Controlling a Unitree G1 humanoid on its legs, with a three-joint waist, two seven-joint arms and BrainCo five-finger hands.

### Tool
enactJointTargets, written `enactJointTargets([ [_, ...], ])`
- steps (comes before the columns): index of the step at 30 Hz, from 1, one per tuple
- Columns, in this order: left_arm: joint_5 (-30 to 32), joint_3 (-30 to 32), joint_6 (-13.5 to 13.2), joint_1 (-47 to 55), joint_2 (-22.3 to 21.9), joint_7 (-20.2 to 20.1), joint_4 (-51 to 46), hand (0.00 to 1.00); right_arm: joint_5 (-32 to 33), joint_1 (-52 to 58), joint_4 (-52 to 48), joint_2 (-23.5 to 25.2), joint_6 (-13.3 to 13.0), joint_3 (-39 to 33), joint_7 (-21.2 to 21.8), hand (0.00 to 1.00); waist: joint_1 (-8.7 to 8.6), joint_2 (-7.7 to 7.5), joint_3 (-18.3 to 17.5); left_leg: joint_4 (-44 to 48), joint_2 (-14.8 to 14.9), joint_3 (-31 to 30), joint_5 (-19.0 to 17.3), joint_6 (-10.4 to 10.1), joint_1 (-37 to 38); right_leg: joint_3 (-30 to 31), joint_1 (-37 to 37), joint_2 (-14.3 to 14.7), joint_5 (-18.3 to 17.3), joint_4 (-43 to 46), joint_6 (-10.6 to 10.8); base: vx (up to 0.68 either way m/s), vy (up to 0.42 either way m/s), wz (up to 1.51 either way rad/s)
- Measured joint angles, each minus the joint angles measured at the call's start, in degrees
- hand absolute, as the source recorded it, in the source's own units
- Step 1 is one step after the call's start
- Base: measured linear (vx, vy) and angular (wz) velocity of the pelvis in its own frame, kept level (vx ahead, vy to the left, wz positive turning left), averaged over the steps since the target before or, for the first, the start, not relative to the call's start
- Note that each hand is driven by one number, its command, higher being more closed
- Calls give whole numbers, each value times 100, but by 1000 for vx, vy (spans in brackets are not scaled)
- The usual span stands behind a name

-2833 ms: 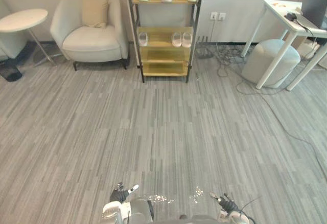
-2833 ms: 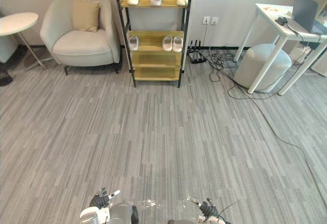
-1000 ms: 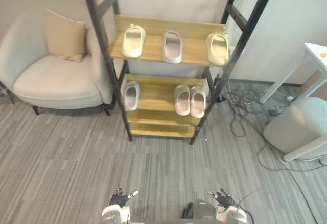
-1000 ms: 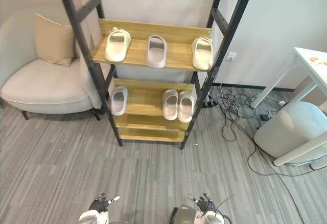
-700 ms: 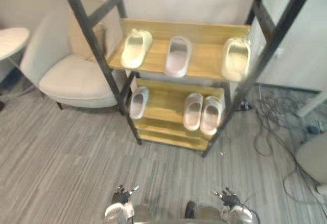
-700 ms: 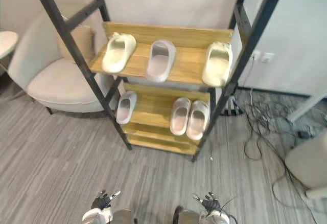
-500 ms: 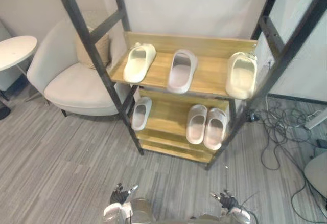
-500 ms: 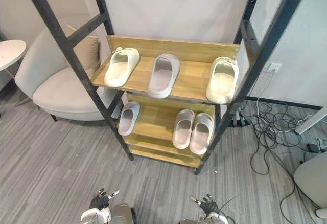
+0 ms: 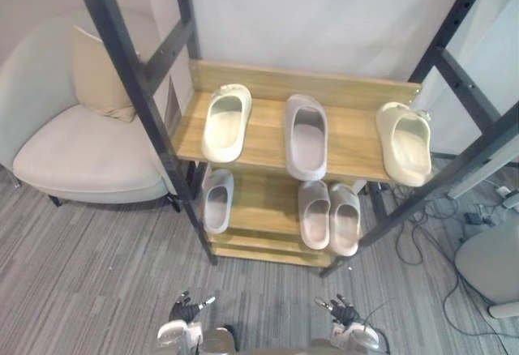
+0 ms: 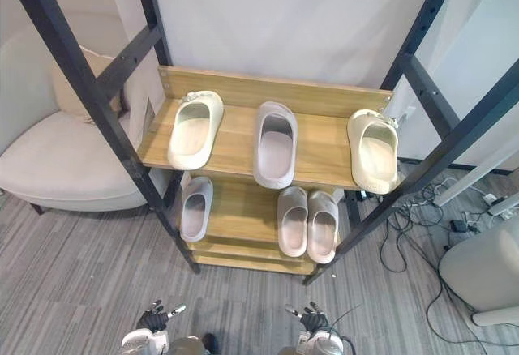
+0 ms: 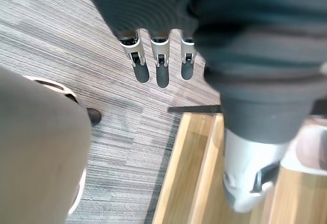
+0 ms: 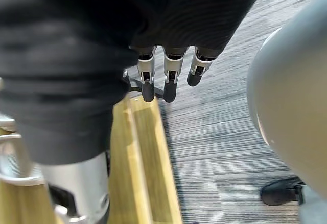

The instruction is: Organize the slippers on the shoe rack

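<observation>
Left hand (image 11: 162, 55): fingers straight, nothing held. Right hand (image 12: 170, 68): the same, fingers extended and empty. Both wrist views show pale wood of the rack (image 11: 190, 173) just past the fingertips, with striped grey floor (image 11: 61, 35) beside it. In the eye views the two hands are small, at the bottom edge on either side of centre, well short of the shelves.

The eye views show the rack as black uprights carrying wooden shelves, standing in the centre of the frame.

Count of slippers on it: six.
- Top shelf, three, well apart: left cream slipper (image 9: 226, 124), grey slipper (image 9: 306, 138) in the middle, right cream slipper (image 9: 405, 144) at the shelf's right end (its outer edge close to the upright).
- Shelf below, three: a single grey slipper (image 9: 216, 201) at the left end, and a grey pair (image 9: 330, 215) side by side, touching, right of centre.

All six lie soles down, toes toward the wall.

Surroundings: a pale armchair (image 9: 77, 156) at left with one tan cushion (image 9: 99, 73); at lower right a grey pouf (image 9: 491, 262) and loose cables (image 9: 422, 245) on the floor.
</observation>
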Motion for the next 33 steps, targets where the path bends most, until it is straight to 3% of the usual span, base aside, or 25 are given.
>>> enactJointTargets([
  [1,-1,-53,-3,-2,36,-10,14,0,-4,7,10,11,-7,33,0,0,2,-36,-21,19,-44,2,-2,-40,-3,-63,-7,118,336,-440,-121,12,-45,3],
  [6,22,-28,1,-5,-62,-6,49,0,-3,-10,44,-52,-9,90,-2,0,-3,19,-111,-250,-147,56,181,-178,52,-141,253,169,196,-1264,44,44,-106,-12],
  [7,54,-27,0,-2,-83,-7,108,0,-4,7,47,-92,-8,91,-3,0,-24,77,-129,-495,-148,26,309,-206,197,-153,328,229,209,-1321,30,16,-113,-2],
  [13,120,-175,1,-1,-93,-13,177,0,-8,102,107,-221,-11,262,-16,0,-21,53,-194,-948,-69,-18,543,-290,485,-191,520,395,258,-1516,-37,10,-74,2],
  [16,121,-260,0,-11,-38,0,172,0,-11,290,-318,-237,-6,547,-166,0,-26,32,-216,-1033,-76,-8,599,-266,477,-168,521,422,347,-1651,-30,-4,-1,-2],
  [20,218,-445,1,-17,58,46,148,0,-218,882,-2137,-196,-17,1085,-250,0,-50,-62,-230,-1109,-124,42,636,-240,472,-95,522,415,467,-1819,-23,-11,5,-7],
  [28,252,-407,-4,94,36,105,47,0,-330,2149,-5913,-185,-210,1077,-358,0,-150,-48,-246,-1110,-125,167,631,-239,494,41,486,411,496,-1872,-12,-20,-8,-7],
  [33,470,-385,-11,174,1,72,-56,0,-846,2221,-6995,31,-359,1018,-446,0,-214,-4,-270,-1108,-95,307,612,-244,518,189,431,445,540,-1873,-26,-17,-20,-15],
])
